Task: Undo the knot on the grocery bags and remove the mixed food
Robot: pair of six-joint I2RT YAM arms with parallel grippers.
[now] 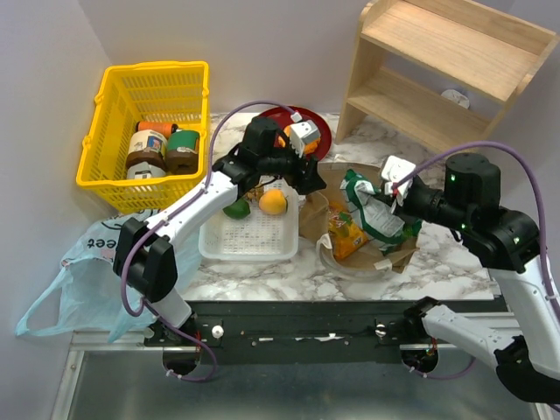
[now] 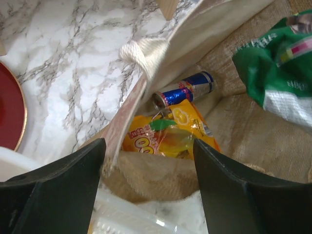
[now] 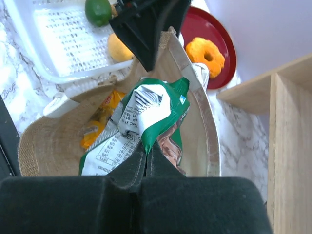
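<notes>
The brown paper bag (image 3: 39, 151) lies open-mouthed at mid-table. Inside are the yellow-orange snack packet (image 2: 170, 134) and a small blue can (image 2: 187, 87) on its side. The crumpled green crisp bag (image 1: 372, 210) rises from the mouth. The orange (image 1: 273, 202) and lime (image 1: 236, 208) lie at 9 o'clock of it and the doughnut (image 3: 208, 54) at 11. The light-blue plastic bag (image 1: 79, 280) is slumped at 8.
</notes>
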